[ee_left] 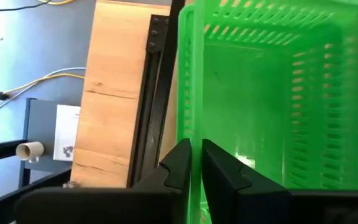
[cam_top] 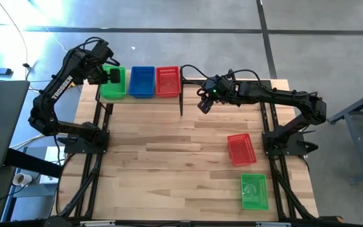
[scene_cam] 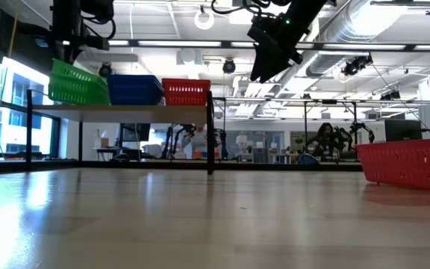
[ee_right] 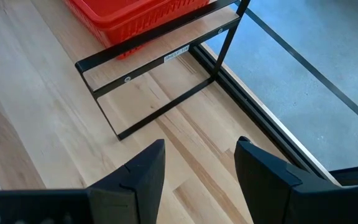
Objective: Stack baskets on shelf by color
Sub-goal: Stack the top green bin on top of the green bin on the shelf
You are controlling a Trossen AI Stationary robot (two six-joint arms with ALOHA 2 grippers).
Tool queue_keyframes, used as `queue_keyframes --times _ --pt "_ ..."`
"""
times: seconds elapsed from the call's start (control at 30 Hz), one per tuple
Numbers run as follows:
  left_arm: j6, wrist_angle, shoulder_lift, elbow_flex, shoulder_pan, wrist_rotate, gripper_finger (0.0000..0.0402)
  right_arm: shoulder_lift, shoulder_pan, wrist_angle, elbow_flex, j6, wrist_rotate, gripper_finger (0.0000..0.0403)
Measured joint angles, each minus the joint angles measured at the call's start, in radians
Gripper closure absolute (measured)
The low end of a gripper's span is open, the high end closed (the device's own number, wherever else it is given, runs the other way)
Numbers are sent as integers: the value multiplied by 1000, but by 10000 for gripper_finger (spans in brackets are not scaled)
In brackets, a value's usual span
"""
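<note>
Left gripper (ee_left: 196, 163) pinched green basket (cam_top: 113, 82) wall at shelf (cam_top: 180, 96) eleven o'clock; tilted basket risked toppling on release.

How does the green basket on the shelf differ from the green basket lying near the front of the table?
The green basket on the shelf sits raised on the shelf, tilted in the low view; the green basket on the table lies flat. The left claw pinches the shelf basket's wall; no claw is near the table basket. The shelf basket stands beside a blue basket; the table basket lies near a red basket. Both are green mesh baskets of like size.
</note>
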Motion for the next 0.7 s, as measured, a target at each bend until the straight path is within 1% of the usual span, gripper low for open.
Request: queue_keyframes --times 0.13,0.57,0.7 --pt "31 2 0 0 0 19 356 0 0 0 0 0 0 226" --pt "70 6 0 1 0 4 320 0 0 0 0 5 0 226" --pt "73 7 0 23 0 6 310 0 0 0 0 6 0 226"
